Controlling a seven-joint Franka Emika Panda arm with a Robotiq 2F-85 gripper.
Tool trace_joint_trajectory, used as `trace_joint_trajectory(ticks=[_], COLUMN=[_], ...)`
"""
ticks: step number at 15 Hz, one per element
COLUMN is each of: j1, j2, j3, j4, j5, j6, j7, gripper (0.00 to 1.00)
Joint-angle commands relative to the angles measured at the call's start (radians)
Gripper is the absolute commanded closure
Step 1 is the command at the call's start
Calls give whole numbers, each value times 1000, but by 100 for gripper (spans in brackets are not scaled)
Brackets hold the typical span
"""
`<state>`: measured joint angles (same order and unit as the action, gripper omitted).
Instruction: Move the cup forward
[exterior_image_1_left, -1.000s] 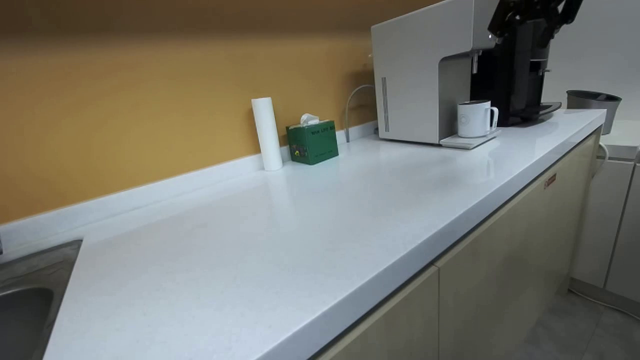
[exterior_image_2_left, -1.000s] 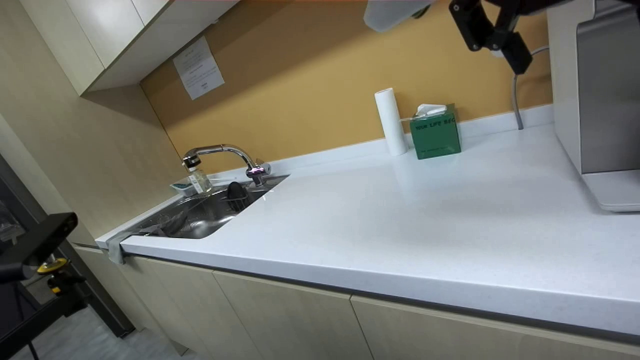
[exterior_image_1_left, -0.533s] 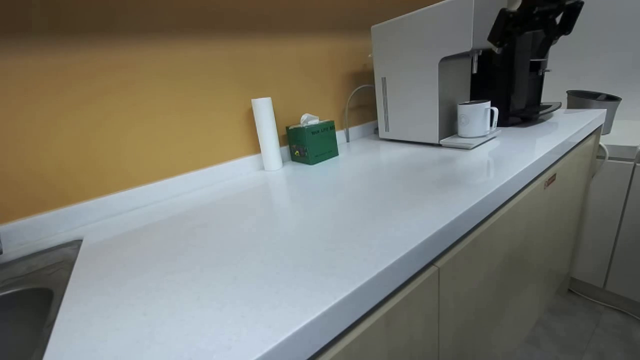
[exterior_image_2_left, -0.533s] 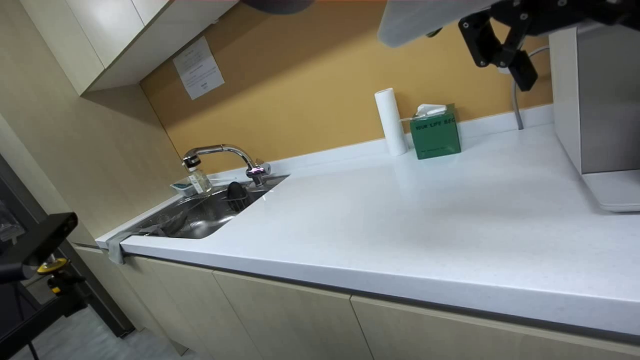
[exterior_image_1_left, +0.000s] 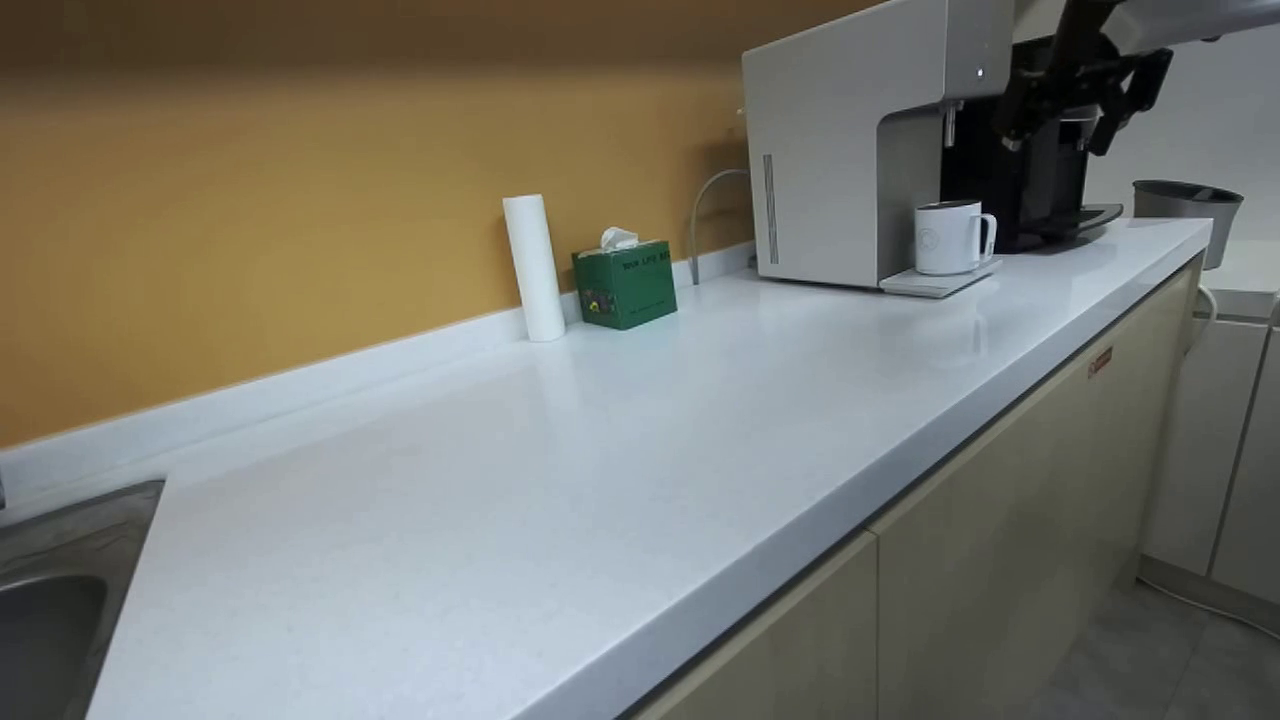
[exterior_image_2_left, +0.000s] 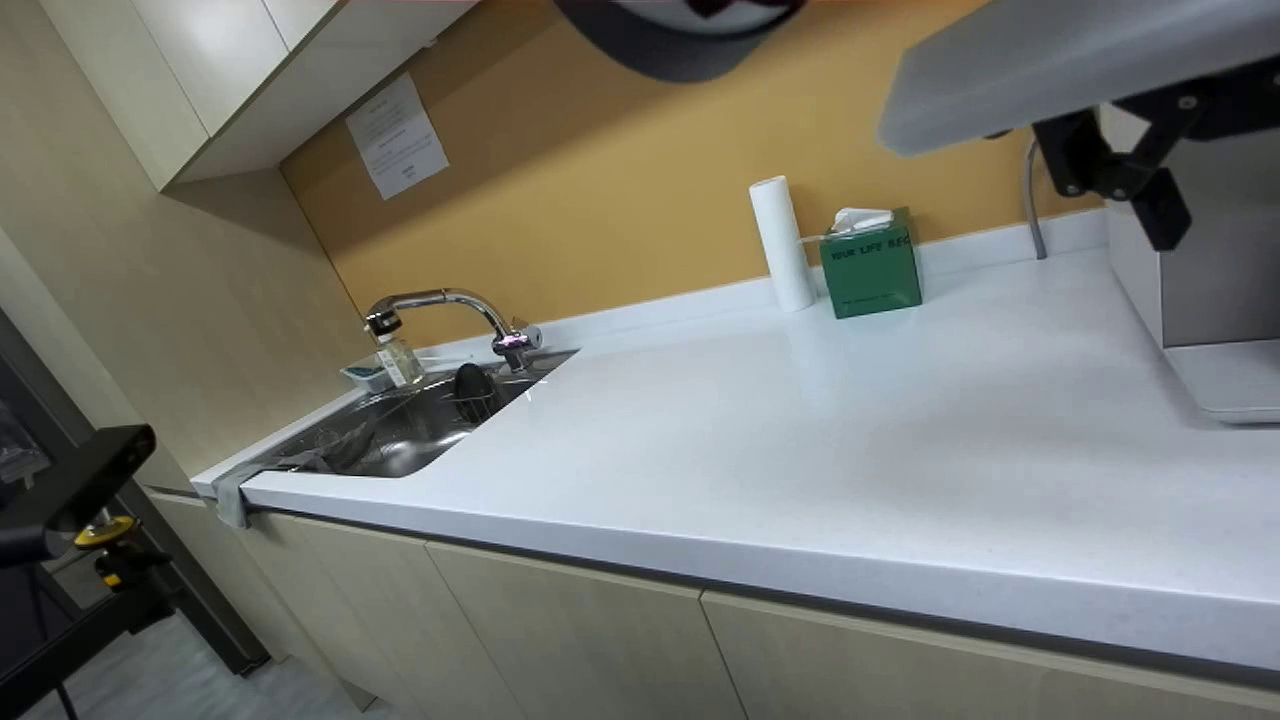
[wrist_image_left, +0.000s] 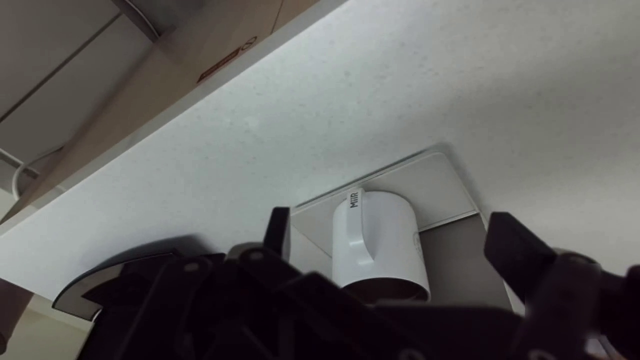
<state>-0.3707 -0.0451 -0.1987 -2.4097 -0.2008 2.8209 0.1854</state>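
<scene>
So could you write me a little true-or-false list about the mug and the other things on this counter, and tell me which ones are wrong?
1. The mug stands upright on the tray of the pale machine. True.
2. The mug is being gripped. False: the gripper is open and apart from it.
3. A green tissue box stands beside a tall white cylinder. True.
4. The white cylinder is lying down. False: it stands on end.
5. The tissue box touches the machine. False: there is a gap between them.
6. The mug's handle faces the front edge of the counter. True.
</scene>
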Motion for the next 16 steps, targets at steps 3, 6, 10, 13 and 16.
trace_joint_trajectory(ticks=[3,6,10,13,16], j1=[35,47,62,62,62], j2=[142,200,201,227,273], j3=[-53,-59,-70,-85,-92], j4=[101,139,122,138,167], j5=[67,108,123,51,27], j6=[104,137,148,156,157], j7=[-59,-96,-106,-59,-75], gripper=[0,0,0,0,0])
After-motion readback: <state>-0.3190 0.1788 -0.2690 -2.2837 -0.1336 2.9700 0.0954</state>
